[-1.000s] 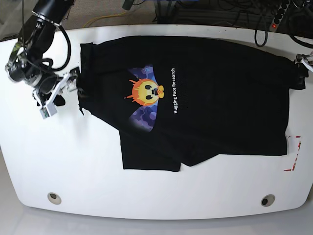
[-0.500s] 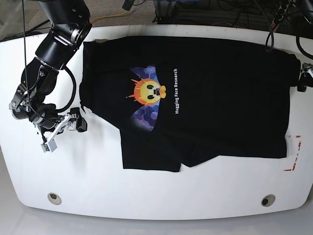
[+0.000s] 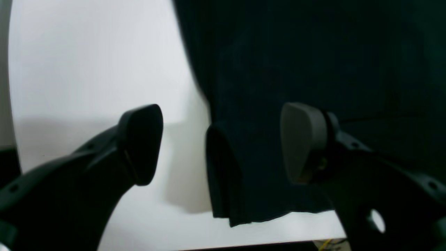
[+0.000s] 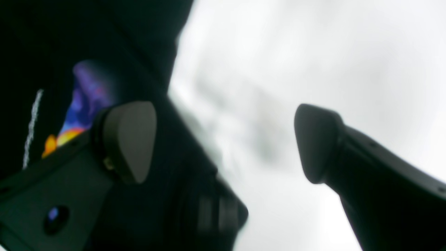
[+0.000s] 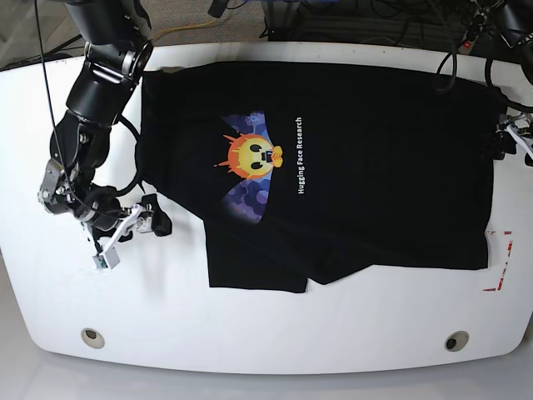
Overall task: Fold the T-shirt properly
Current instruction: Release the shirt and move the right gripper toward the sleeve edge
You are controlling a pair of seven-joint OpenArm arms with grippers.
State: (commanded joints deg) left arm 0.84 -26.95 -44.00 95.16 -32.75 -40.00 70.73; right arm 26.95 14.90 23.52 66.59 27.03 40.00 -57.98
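Observation:
The black T-shirt [image 5: 366, 167] lies spread on the white table [image 5: 250, 325]. It carries an orange-and-purple face print [image 5: 252, 158] and a line of white text. Its lower left part is folded over. My right gripper [image 5: 133, 235] hovers open just off the shirt's left edge. In the right wrist view the right gripper [image 4: 223, 139] has the shirt [image 4: 104, 35] to its left, and nothing sits between the fingers. My left gripper [image 5: 508, 137] is at the shirt's right edge. There the left gripper [image 3: 221, 143] is open astride a folded edge of the shirt [image 3: 313, 52], not closed on it.
A red-marked white label [image 5: 502, 262] lies at the table's right edge. Two round holes [image 5: 93, 337] [image 5: 455, 340] sit near the front edge. Cables and a power strip [image 5: 375, 21] lie behind the table.
My right arm has swung down along the shirt's left edge toward the front of the table. The left gripper has shifted slightly down at the shirt's right edge. The shirt lies as before.

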